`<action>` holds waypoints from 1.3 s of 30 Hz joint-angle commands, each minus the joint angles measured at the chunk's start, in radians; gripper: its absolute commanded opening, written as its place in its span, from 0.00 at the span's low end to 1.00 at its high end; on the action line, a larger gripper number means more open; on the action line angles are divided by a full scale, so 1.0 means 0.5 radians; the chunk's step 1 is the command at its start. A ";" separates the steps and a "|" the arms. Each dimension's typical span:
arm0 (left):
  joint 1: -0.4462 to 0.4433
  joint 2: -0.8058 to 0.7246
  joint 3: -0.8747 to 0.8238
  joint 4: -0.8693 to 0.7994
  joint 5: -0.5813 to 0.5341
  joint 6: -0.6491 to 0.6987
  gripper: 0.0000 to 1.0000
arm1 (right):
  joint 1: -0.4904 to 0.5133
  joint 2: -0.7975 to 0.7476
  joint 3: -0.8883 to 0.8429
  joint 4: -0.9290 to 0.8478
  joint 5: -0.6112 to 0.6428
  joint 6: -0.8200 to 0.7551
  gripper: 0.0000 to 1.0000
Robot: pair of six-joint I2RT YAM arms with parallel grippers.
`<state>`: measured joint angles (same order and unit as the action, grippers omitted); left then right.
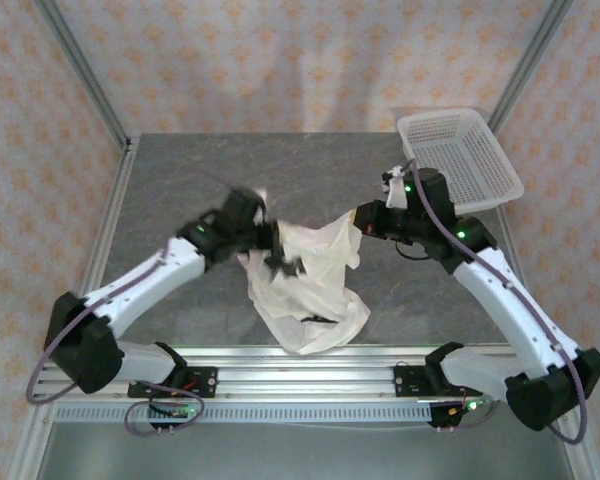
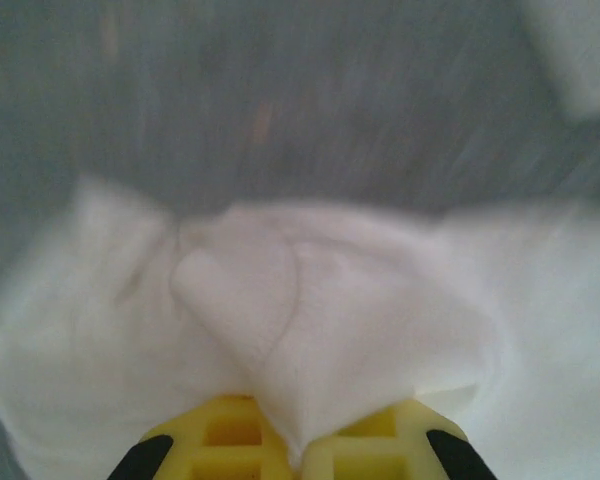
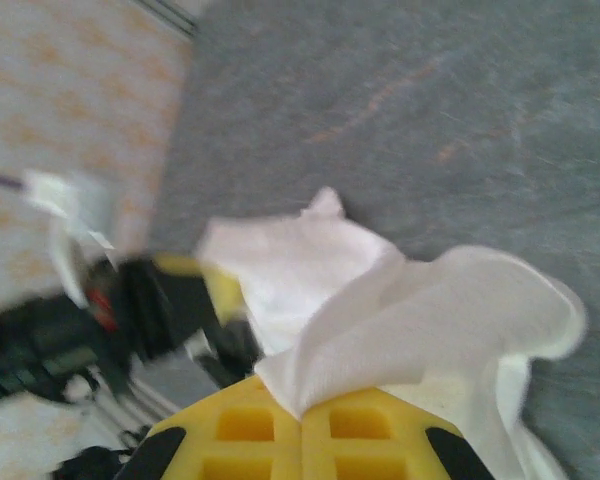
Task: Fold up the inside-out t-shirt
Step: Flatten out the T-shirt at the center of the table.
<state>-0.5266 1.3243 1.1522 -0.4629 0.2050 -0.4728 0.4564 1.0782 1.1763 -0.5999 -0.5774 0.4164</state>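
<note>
The inside-out t-shirt is a crumpled white bundle hanging between my two arms, its lower part draped toward the table's near edge. My left gripper is at the shirt's left upper side. In the left wrist view its yellow fingers are shut on a fold of the t-shirt. My right gripper holds the shirt's upper right corner. The right wrist view shows that gripper shut on a bunched edge of the white cloth.
A white mesh basket stands at the table's far right corner, just behind my right arm. The grey table runs back to patterned walls with metal frame posts. My left arm appears blurred in the right wrist view.
</note>
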 commanded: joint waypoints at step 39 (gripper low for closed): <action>-0.840 -0.103 -0.715 0.395 -0.458 -0.210 0.62 | 0.366 0.014 0.498 0.459 1.911 1.132 0.00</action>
<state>-0.8955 1.2385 0.8051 -0.2955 0.0380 -0.5430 0.6407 1.0912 1.3575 -0.3004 0.2176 0.9180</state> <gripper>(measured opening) 0.609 0.039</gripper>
